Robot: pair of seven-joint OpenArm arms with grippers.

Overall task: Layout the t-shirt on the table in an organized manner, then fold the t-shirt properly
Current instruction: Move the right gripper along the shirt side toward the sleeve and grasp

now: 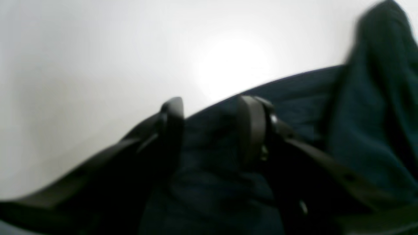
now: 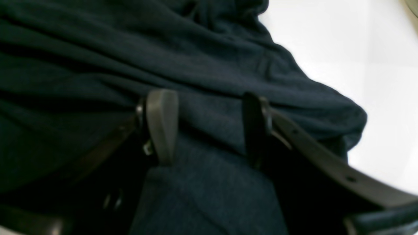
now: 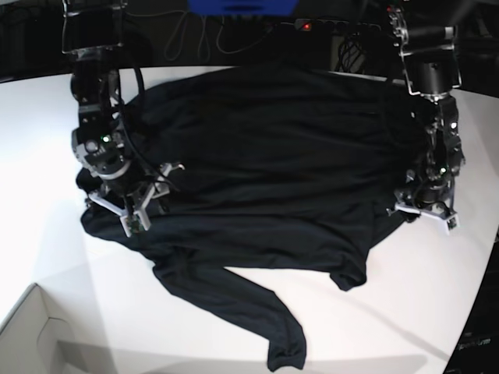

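Observation:
The black t-shirt (image 3: 273,156) lies spread over the white table (image 3: 390,312), body wide and wrinkled, with one long sleeve trailing toward the front edge. My right gripper (image 3: 132,214) hangs above the shirt's left edge in the base view. In the right wrist view my right gripper (image 2: 209,125) is open, its fingers (image 2: 161,124) standing apart over the dark fabric (image 2: 130,49). My left gripper (image 3: 425,209) sits at the shirt's right edge. Close up, my left gripper (image 1: 211,125) is open over the fabric (image 1: 369,124), at its border with the bare table (image 1: 98,65).
A white box corner (image 3: 31,335) pokes in at the front left. Cables and a blue object (image 3: 242,6) line the dark back edge. The table's curved edge runs down the right side. White tabletop (image 2: 359,65) shows beside the right gripper.

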